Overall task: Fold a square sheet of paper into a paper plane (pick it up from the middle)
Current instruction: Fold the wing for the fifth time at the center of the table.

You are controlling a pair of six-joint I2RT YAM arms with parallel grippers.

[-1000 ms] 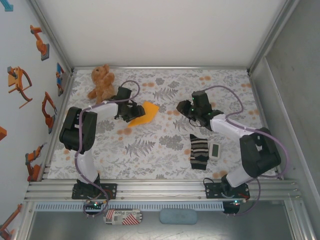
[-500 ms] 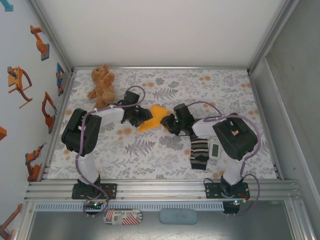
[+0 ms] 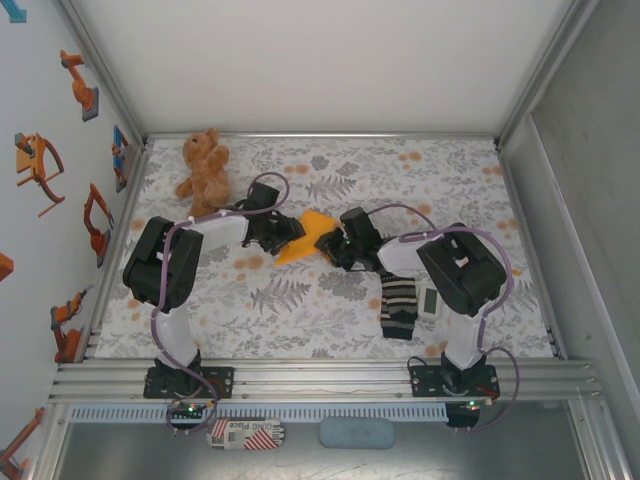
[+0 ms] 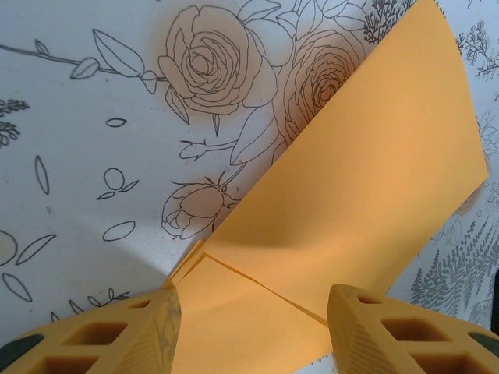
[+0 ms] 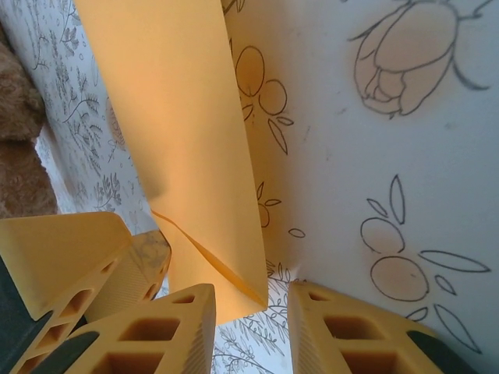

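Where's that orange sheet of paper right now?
In the top view, the orange paper is near the middle of the table, between the left gripper and the right gripper, right of the teddy bear.

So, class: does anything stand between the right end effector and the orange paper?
Nothing visible does. The folded orange paper reaches right up to the open right end effector. The left end effector straddles the paper alongside, not between them.
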